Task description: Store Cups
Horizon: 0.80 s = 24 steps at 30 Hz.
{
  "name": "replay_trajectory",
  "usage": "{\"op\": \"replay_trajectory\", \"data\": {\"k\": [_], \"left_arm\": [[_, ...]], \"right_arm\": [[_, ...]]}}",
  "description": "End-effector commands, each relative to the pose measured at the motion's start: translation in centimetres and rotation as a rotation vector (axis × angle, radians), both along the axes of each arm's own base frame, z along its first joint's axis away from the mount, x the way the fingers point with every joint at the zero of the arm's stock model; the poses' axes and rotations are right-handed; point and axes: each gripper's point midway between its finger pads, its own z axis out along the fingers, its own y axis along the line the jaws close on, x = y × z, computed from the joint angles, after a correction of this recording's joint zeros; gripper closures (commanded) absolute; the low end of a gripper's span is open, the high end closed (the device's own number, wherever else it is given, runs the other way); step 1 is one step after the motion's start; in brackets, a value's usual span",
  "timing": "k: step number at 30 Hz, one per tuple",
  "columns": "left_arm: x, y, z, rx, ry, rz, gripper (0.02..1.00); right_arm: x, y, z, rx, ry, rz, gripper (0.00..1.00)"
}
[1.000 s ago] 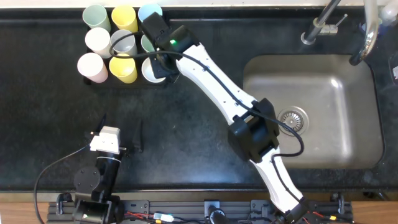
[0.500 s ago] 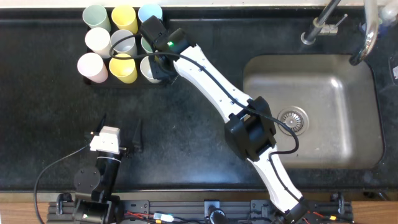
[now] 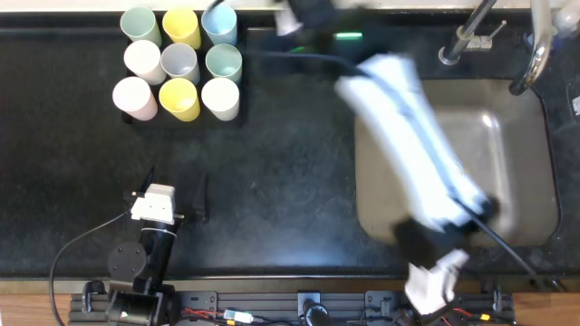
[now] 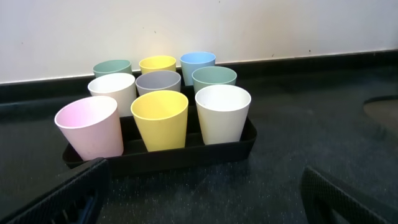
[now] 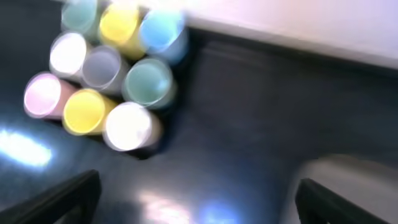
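Cups are found in a black tray at the far left of the dark counter, nine of them set three by three, every place in the tray filled. All are stood upright with mouths up, so the long axis of each is vertical and only the rims are offered from above. The front row is made up of a pink cup, a yellow cup and a white cup, packed close, the walls touching or nearly so.

The left gripper is kept low on the counter with its jaws spread wide and nothing between them; the tray lies straight ahead of it, well apart. The right gripper is held high near the back wall, to the sink side of the tray, its jaws likewise wide and empty, and the cups are seen off to one side beneath it, not between the fingers.

No loose cup is seen on the counter or in the sink, so the storing is judged complete or very nearly so. Should any cup need settling, the left arm is judged the better placed — the front row faces it squarely — though a sideways grasp would be hindered by the close packing.
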Motion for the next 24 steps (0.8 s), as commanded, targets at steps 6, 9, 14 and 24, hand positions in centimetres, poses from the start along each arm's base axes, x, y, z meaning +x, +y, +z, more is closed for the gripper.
{"op": "replay_trajectory", "data": {"k": [6, 9, 14, 24], "left_arm": [[0.0, 0.0, 0.1, 0.017, -0.008, -0.005, 0.018], [0.0, 0.0, 0.1, 0.017, -0.008, -0.005, 0.018], [0.0, 0.0, 0.1, 0.017, -0.008, -0.005, 0.018], [0.0, 0.0, 0.1, 0.017, -0.008, -0.005, 0.018]], "right_arm": [[-8.3, -15.7, 6.8, -0.113, -0.235, -0.112, 0.003], [-11.9, -17.5, 6.0, -0.113, -0.293, -0.141, 0.003], [-17.9, -18.7, 2.8, -0.083, -0.411, -0.161, 0.005], [-20.9, -19.2, -1.8, -0.002, -0.699, -0.193, 0.003]]}}
